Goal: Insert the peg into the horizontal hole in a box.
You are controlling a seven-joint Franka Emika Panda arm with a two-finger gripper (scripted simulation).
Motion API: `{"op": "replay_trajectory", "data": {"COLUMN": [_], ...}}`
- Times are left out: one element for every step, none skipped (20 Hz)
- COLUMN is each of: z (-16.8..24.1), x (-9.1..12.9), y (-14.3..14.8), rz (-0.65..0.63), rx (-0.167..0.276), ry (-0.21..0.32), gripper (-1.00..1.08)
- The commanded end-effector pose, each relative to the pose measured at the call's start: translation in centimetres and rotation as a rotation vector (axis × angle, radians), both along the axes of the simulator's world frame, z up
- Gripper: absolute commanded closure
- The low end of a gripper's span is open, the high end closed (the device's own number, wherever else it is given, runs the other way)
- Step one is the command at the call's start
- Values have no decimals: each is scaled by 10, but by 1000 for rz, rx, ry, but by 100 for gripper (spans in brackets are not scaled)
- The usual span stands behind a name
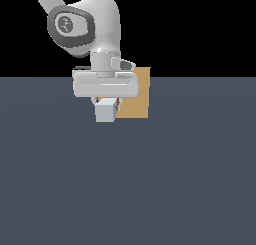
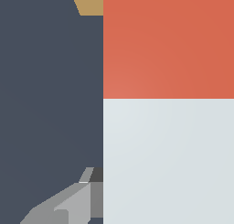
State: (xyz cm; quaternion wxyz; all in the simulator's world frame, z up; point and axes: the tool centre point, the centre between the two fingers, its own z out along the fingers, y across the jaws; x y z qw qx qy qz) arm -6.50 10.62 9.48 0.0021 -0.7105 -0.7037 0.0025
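- In the exterior view, the white arm [image 1: 95, 26] is reaching down from the upper part of the picture, its wide pale hand body hanging level above the dark grey-blue worktop [image 1: 128, 189].
- The gripper [image 1: 106, 105] is hanging just below that body, and the peg [image 1: 105, 111] is sitting between the jaws; the jaws are clamping the peg from both sides.
- The peg is pointing its pale grey-white square end toward the camera, so its length is running away into the scene; only a thin sliver of red is showing beside the pale end, on the exterior view's right.
- The box [image 1: 136, 96] is standing on the worktop directly behind the hand, tan and upright, its visible part sticking out toward the exterior view's right of the gripper.
- The arm's hand is covering much of the box face, and the hole is not showing in this view, so I cannot tell how the peg's far end is lying against it.
- In the wrist view, the peg [image 2: 168, 104] is filling a large share of the picture, its red part and its pale part meeting at a straight line across the bar.
- One grey finger [image 2: 68, 205] is pressing against the pale part's edge.
- A small tan corner of the box [image 2: 90, 1] is showing beyond the red part, with the worktop [image 2: 45, 90] lying beside the peg.
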Motion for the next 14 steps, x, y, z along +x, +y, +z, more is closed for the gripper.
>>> {"op": "replay_trajectory", "data": {"z": [2,3,3,3,3,3,3,3,4,4,4,4,4,4], "x": [2,2,2,1,1,1,1,1,1,1,1,1,2,2], "y": [5,8,12,17,22,28,35,43,51,60,69,78,86,93], "rz": [1,1,1,1,1,1,1,1,1,1,0,0,0,0], "rx": [1,1,1,2,2,2,2,2,2,2,2,2,3,3], "ry": [-5,-6,-6,-6,-6,-7,-7,-7,-8,-8,-8,-9,-9,-9], "gripper": [108,108,108,108,108,108,108,108,108,108,108,108,108,108]}}
